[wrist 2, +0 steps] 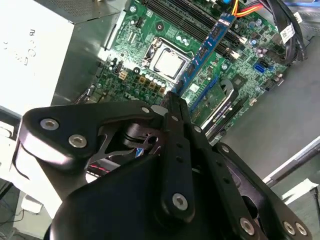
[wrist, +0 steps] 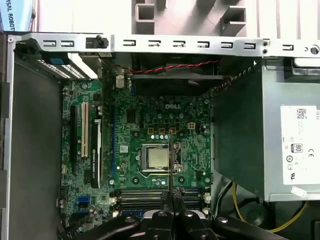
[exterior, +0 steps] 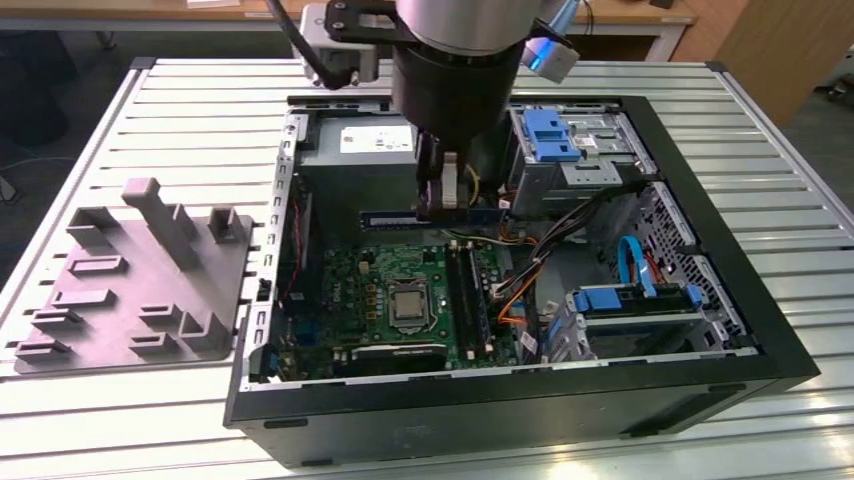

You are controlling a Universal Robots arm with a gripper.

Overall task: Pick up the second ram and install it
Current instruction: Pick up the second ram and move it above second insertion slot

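Here we are over the open computer case [exterior: 534,400] on the desk [exterior: 134,120], and the pincer [wrist 2: 172,97] is clamped tight near the middle of the second ram [wrist 2: 205,50]. In the second wrist view the long board juts out from the fingertips, up in the air above the motherboard [wrist 2: 135,30]. In the exterior view the ram [exterior: 394,215] hangs level at the far end of the board, just near of the power supply [exterior: 360,150], lying crosswise to the black memory slots [exterior: 467,290]. These sit on the exterior view's right of the CPU socket [exterior: 404,300]. It's not seated in any slot. On the exterior view's left, a grey fixture [exterior: 134,280] rests beside the case.
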